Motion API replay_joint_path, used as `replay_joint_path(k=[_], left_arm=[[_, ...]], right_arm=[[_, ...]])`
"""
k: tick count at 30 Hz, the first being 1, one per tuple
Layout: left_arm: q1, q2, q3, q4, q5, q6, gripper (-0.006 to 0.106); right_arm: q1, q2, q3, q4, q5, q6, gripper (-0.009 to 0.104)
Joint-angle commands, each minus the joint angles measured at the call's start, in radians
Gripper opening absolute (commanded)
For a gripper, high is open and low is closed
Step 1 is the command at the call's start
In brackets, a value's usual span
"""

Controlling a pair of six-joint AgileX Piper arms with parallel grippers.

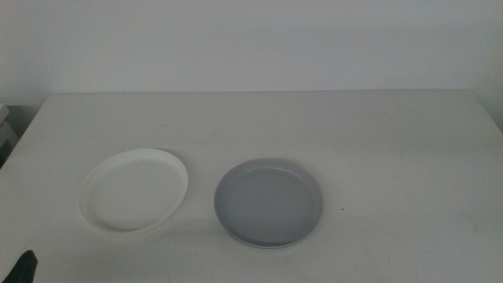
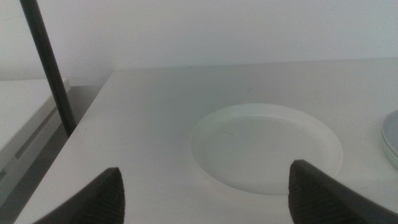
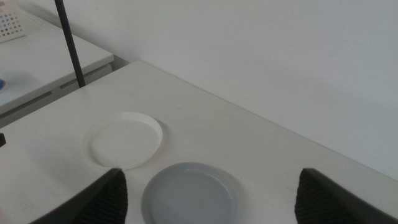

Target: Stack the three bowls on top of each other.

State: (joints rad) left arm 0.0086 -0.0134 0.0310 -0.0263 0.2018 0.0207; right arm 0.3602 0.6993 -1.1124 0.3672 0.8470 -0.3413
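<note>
We see two dishes side by side on the table [image 1: 377,134] in the middle view. The white bowl [image 1: 134,190] lies at about 8 o'clock from the picture's centre, alone and flat. The grey bowl [image 1: 269,201] lies at about 6 o'clock, just beside it but not touching. A pale rim [image 1: 259,245] peeks out under the grey bowl's near edge, so we judge the green bowl is already beneath it, though its colour is too faint to confirm.

Our left gripper [image 2: 205,193] hovers low near the white bowl, jaws spread wide with nothing between them; only its tip [image 1: 23,267] shows at 7 o'clock in the middle view. Our right gripper [image 3: 208,199] hangs high above the table, jaws likewise wide apart and empty, looking down on both dishes.

The step left, as we judge it, is moving the white bowl onto the grey. We should pinch its near rim with the left gripper, lift clear of the grey rim, centre it above, and release gently so it nests without sliding.
</note>
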Motion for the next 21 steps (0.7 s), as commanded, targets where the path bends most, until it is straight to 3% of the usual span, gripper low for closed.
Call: replay_joint_path(k=[1, 9, 21], left_arm=[[0.007, -0.005, -0.007, 0.013, -0.086, 0.006, 0.089], [0.076, 0.251, -0.200, -0.014, -0.053, -0.114, 0.089], [0.083, 0.897, -0.850, -0.022, 0.459, -0.129, 0.089]], right_arm=[[-0.008, 0.001, -0.032, 0.009, -0.074, -0.013, 0.085], [-0.008, 0.001, -0.032, 0.009, -0.075, -0.013, 0.085], [-0.008, 0.001, -0.032, 0.008, -0.078, -0.013, 0.085]])
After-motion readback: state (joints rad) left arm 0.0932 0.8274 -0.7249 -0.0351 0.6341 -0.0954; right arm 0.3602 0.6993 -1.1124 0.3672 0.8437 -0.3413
